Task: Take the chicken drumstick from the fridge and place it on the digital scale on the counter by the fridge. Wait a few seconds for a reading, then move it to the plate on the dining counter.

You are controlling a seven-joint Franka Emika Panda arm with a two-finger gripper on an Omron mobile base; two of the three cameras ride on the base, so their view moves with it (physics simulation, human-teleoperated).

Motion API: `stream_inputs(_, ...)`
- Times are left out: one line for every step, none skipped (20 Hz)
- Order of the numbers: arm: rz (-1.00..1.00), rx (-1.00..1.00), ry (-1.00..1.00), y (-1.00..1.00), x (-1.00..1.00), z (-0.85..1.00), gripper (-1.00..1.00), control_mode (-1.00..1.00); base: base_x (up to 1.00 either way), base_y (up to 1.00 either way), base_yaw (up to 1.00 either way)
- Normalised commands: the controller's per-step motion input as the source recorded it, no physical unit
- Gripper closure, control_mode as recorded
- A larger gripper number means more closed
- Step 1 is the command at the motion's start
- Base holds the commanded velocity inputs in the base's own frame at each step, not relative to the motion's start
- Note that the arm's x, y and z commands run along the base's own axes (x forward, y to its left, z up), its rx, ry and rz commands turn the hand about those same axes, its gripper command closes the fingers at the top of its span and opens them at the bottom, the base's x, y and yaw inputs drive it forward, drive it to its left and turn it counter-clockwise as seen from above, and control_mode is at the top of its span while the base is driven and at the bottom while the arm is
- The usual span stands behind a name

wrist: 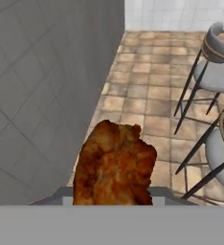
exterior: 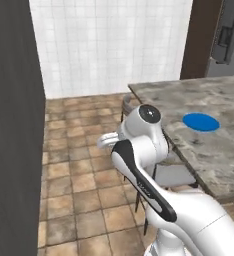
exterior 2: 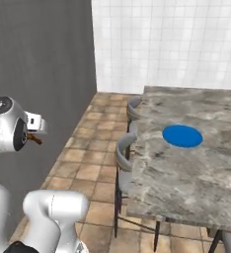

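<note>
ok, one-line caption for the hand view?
Drumstick held in the shut gripper above tiled floor, stools to one side.

plates: 1, blue, on the bench | benches: 1, grey-brown marbled top | stools: 2, grey seats, metal frames, along the bench side, nearer, farther | drumsticks: 1, reddish-brown | robot arms: 1, white
</note>
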Motion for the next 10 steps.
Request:
stream_inputs(0.0,0.0,0.0,0.0,0.0,0.0,1.0,1.0,0.46,0.71,-0.67)
stream_inputs(0.0,0.0,0.0,0.0,0.0,0.0,1.0,1.0,0.42,0.68,-0.68)
stream_inputs(0.0,0.0,0.0,0.0,0.0,0.0,1.0,1.0,0.41,0.66,-0.69)
stream_inputs(0.0,0.0,0.0,0.0,0.0,0.0,1.0,1.0,0.41,0.66,-0.69)
stream_inputs(0.0,0.0,0.0,0.0,0.0,0.0,1.0,1.0,0.41,0.66,-0.7)
stream_inputs(0.0,0.0,0.0,0.0,0.0,0.0,1.0,1.0,0.41,0.65,-0.7)
stream_inputs(0.0,0.0,0.0,0.0,0.0,0.0,1.0,1.0,0.41,0.64,-0.7)
stream_inputs(0.0,0.0,0.0,0.0,0.0,0.0,1.0,1.0,0.41,0.64,-0.7)
stream_inputs(0.0,0.0,0.0,0.0,0.0,0.0,1.0,1.0,0.41,0.65,-0.7)
stream_inputs(0.0,0.0,0.0,0.0,0.0,0.0,1.0,1.0,0.41,0.65,-0.7)
